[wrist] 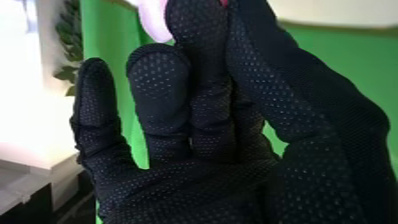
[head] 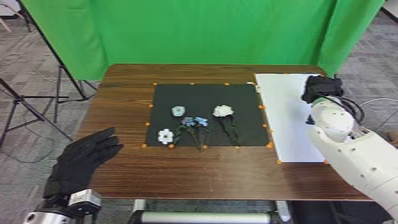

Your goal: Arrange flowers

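At far right, our black cloth right hand (head: 322,89) pinches a rounded pink petal (wrist: 155,21); our left hand (head: 74,162) is loosely open, empty.

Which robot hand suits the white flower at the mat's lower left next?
Likely the left robot hand: open and nearer that flower; the right robot hand is over the white sheet.

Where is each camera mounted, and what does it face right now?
Head view: on the robot's head, looking forward and down at the table, with flowers on the black mat; left hand and right hand with its white arm show.
Right wrist view: on the right wrist, looking past that black glove.
Shared: right hand, green curtain.
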